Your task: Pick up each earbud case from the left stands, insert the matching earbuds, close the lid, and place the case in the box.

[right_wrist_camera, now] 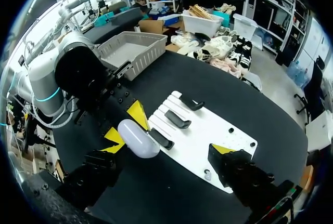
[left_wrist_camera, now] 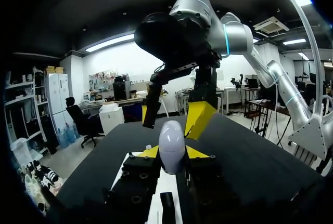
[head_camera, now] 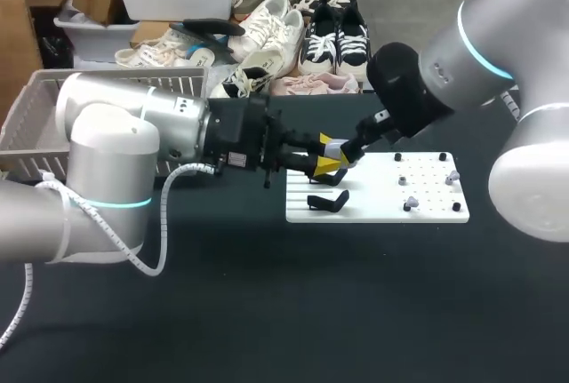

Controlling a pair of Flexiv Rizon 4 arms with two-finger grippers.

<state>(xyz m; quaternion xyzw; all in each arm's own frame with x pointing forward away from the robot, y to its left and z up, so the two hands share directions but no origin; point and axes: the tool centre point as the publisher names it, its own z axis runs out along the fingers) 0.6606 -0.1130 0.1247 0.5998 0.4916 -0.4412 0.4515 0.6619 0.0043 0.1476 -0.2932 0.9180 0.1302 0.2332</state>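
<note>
The left tool point(left_wrist_camera: 171, 154) is clamped on a white earbud case point(left_wrist_camera: 171, 140), holding it over the left end of the white stand board point(head_camera: 378, 195) on the dark desk point(head_camera: 284, 312). The right tool point(left_wrist_camera: 174, 116) hangs wide open just ahead of the case.

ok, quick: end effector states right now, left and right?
Left end effector: closed, holding the earbud case.
Right end effector: open, holding nothing, fingers spread close by the case.
</note>
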